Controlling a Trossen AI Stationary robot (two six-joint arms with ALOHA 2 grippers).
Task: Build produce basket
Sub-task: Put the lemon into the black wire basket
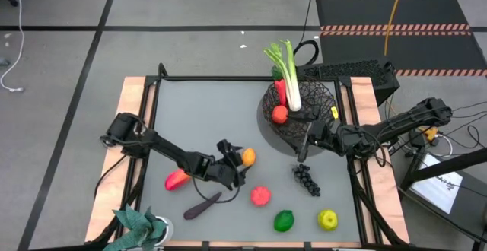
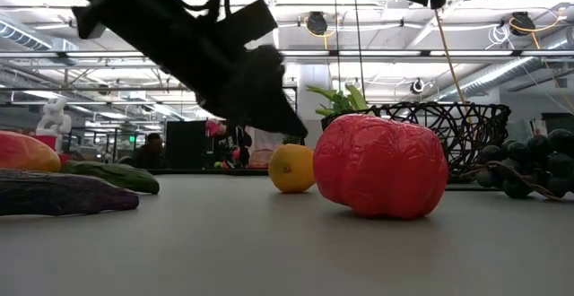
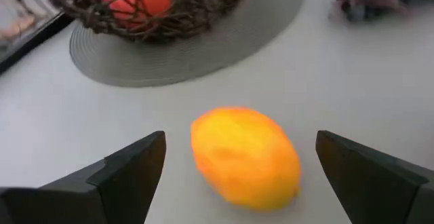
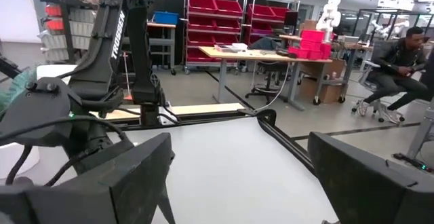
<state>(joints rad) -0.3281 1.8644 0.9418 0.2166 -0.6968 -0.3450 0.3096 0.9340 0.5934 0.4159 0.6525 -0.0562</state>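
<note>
An orange fruit (image 1: 247, 157) lies on the grey table top; it also shows in the left wrist view (image 3: 245, 156). My left gripper (image 1: 234, 164) is open just left of it. Its fingers (image 3: 132, 173) stand on either side of the fruit without touching it. The black wire basket (image 1: 304, 99) stands on a round grey mat at the far right. It holds a leek (image 1: 289, 72), a red piece and an orange-red fruit (image 1: 279, 114). My right gripper (image 1: 304, 141) is open and empty at the basket's near rim.
On the table lie dark grapes (image 1: 306, 179), a red fruit (image 1: 260, 195), a green fruit (image 1: 284, 220), a yellow-green fruit (image 1: 328, 219), a red-orange fruit (image 1: 176, 179) and a dark eggplant (image 1: 202, 205). A cucumber (image 2: 121, 177) shows in the low view. A teal plant (image 1: 141, 224) stands at the near left corner.
</note>
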